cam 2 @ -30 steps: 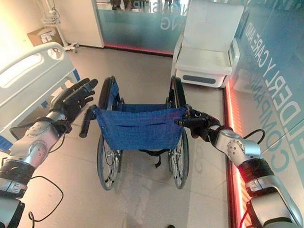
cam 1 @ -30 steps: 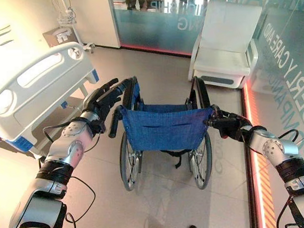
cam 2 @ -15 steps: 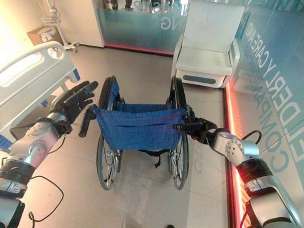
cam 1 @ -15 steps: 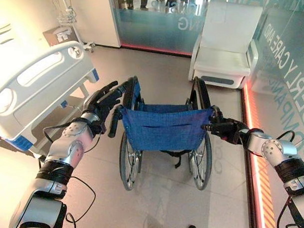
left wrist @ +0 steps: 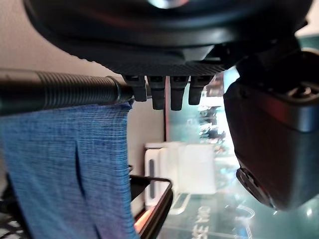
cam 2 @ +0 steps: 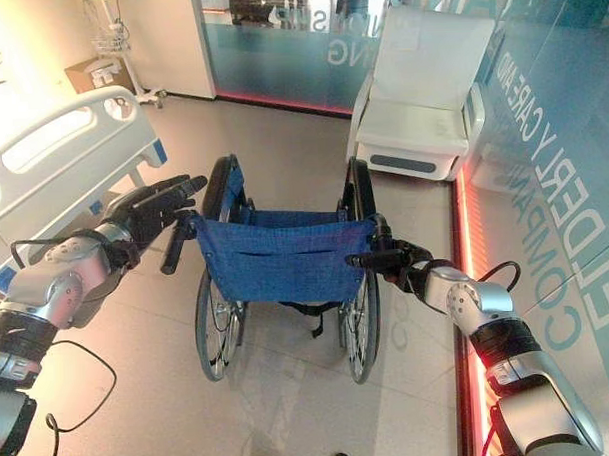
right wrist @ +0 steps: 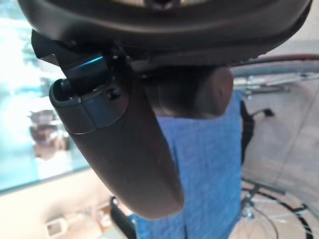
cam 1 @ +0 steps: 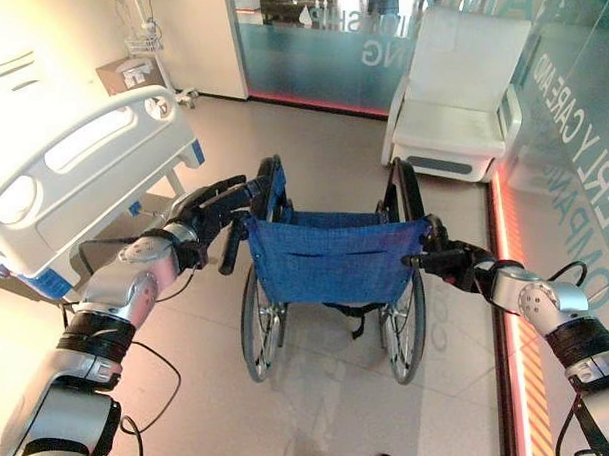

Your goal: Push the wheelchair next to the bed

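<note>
Both wheelchair (cam 1: 331, 277) grips by fingers (cam 1: 221, 196), L open

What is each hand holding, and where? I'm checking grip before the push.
The right hand grips the blue-seated wheelchair by its right push handle. The left hand is open beside the left handle.

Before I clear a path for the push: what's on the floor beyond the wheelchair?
Past the wheelchair lies open floor, then a white armchair to the right by a glass wall. The blue backrest hides part of the seat.
</note>
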`<state>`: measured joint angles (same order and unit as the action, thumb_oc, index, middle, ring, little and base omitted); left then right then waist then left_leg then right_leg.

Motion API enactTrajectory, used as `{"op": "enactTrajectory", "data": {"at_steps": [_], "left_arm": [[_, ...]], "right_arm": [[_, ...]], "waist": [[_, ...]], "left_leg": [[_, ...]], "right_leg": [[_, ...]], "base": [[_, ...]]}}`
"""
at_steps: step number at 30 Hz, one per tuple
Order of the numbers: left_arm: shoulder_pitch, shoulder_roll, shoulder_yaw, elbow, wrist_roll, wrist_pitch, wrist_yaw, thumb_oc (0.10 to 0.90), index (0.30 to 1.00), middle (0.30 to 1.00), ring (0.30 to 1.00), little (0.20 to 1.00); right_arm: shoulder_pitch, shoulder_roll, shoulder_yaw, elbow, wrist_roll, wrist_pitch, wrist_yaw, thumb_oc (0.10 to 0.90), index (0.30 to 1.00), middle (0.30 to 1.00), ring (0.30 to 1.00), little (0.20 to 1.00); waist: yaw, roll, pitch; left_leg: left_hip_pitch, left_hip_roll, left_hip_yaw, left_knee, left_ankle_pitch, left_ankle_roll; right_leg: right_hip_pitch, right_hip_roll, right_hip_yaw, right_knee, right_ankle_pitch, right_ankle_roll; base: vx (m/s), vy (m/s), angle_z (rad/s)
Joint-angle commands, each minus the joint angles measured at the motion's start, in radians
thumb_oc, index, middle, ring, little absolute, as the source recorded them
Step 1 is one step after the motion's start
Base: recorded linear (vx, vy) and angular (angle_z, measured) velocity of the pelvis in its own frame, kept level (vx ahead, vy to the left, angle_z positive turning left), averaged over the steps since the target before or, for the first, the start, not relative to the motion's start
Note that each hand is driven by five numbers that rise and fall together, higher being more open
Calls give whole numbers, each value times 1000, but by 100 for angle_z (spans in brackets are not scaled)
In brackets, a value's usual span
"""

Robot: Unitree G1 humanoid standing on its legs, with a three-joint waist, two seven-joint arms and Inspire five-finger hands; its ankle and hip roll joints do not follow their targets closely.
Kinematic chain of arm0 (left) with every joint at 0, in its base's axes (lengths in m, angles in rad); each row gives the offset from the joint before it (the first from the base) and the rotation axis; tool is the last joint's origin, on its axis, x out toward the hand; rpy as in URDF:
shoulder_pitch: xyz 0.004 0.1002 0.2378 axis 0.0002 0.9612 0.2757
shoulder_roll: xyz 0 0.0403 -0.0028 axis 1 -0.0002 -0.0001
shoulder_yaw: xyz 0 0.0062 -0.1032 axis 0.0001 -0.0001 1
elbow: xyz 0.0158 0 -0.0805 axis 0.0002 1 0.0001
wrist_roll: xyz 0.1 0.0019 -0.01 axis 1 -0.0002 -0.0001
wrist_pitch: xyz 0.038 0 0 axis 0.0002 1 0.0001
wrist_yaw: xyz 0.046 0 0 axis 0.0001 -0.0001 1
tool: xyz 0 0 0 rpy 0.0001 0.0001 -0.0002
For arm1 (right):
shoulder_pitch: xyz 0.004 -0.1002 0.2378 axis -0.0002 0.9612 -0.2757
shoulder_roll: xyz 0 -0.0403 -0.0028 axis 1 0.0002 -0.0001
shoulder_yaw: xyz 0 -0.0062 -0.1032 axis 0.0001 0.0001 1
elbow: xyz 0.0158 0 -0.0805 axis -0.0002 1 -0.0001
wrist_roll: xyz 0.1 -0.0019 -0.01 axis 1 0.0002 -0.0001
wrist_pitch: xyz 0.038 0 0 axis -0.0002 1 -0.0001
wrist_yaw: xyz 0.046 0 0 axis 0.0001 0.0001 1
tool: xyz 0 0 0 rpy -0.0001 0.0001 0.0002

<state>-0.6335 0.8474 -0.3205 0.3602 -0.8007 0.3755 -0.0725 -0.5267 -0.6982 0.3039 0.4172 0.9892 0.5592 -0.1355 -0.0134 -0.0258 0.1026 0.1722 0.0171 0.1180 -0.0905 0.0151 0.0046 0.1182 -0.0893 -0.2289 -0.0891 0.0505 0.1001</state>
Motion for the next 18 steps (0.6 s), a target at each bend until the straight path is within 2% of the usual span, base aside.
{"op": "enactTrajectory", "data": {"at_steps": [1, 5, 6, 10, 14, 15, 18], "left_arm": [[-140, 40, -74, 18, -5, 30, -74, 800, 900, 900, 900, 900], [-166, 53, -108, 38, 15, 75, -106, 800, 900, 900, 900, 900], [-177, 65, -137, 50, 13, 105, -133, 800, 900, 900, 900, 900], [-184, 84, -158, 52, 13, 119, -126, 800, 900, 900, 900, 900], [-189, 95, -154, 66, 17, 98, -45, 800, 900, 900, 900, 900], [-199, 96, -131, 97, 38, 42, 54, 800, 900, 900, 900, 900], [-206, 83, -85, 134, 6, -8, 149, 800, 900, 900, 900, 900]], "right_arm": [[-152, 16, 60, -81, 35, -123, -5, 800, 900, 900, 900, 900], [-168, 11, 76, -72, 48, -123, -10, 800, 900, 900, 900, 900], [-177, 5, 87, -66, 58, -124, -12, 800, 900, 900, 900, 900], [-171, -9, 91, -63, 65, -129, -8, 800, 900, 900, 900, 900], [-169, -13, 89, -54, 68, -133, 1, 800, 900, 900, 900, 900], [-177, -11, 91, -43, 75, -134, 4, 800, 900, 900, 900, 900], [-185, 3, 84, -34, 72, -128, -1, 800, 900, 900, 900, 900]], "waist": [[43, 24, -69], [42, 27, -66], [41, 30, -67], [42, 31, -65], [44, 32, -64], [45, 30, -64], [45, 28, -65]], "left_leg": [[-23, -39, 44, 3, -21, -28], [-21, -40, 44, 3, -20, -28], [-22, -41, 45, 3, -19, -27], [-22, -41, 46, 3, -19, -26], [-21, -41, 46, 3, -18, -27], [-20, -42, 45, 3, -18, -27], [-20, -41, 42, 3, -19, -29]], "right_leg": [[29, 19, -38, 2, -20, 9], [30, 20, -38, 2, -19, 10], [30, 19, -39, 2, -19, 11], [30, 19, -40, 2, -18, 13], [31, 18, -41, 2, -18, 14], [33, 18, -42, 2, -19, 13], [35, 18, -42, 2, -22, 10]], "base": [[0, 0, 0], [0, 0, 0], [0, 0, 0], [1, -1, 1], [0, 0, 0], [0, 0, 0], [0, 0, 0]]}}
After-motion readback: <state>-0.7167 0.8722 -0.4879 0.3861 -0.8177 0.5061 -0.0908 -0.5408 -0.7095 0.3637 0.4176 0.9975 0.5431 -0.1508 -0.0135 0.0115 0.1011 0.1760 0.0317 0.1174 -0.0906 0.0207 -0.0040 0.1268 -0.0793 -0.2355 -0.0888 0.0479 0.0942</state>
